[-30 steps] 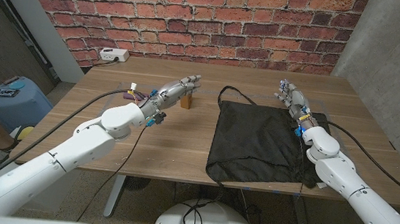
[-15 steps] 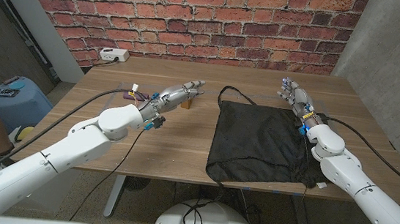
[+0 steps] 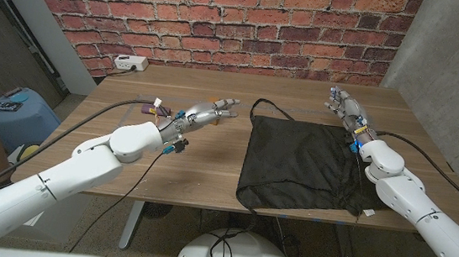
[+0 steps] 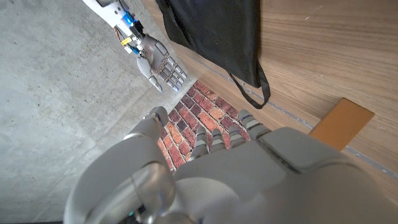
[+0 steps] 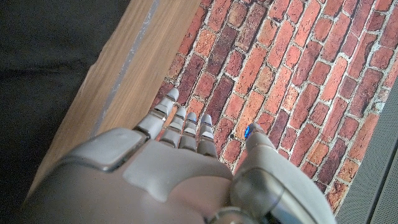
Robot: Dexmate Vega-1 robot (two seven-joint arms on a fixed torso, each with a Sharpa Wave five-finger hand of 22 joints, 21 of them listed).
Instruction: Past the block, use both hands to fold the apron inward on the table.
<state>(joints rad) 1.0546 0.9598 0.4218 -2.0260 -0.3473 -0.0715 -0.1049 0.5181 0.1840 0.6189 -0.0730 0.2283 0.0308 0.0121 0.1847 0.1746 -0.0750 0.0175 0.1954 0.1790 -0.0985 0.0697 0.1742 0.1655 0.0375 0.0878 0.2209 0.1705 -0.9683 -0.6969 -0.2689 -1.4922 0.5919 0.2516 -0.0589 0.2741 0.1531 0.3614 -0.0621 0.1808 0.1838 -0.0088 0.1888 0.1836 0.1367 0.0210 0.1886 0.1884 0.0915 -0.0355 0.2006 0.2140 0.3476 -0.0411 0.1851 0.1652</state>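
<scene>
The black apron (image 3: 300, 167) lies flat at center-right of the desk (image 3: 208, 173), between the empty, spread-fingered left robot hand (image 3: 211, 110) just left of its upper-left corner and the likewise empty right robot hand (image 3: 346, 106) just above its upper-right corner.

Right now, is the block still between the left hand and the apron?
No. The left hand hangs over the block, fingers past it; only bare table lies between them and the apron. The right hand is beyond the apron's far right corner.
</scene>
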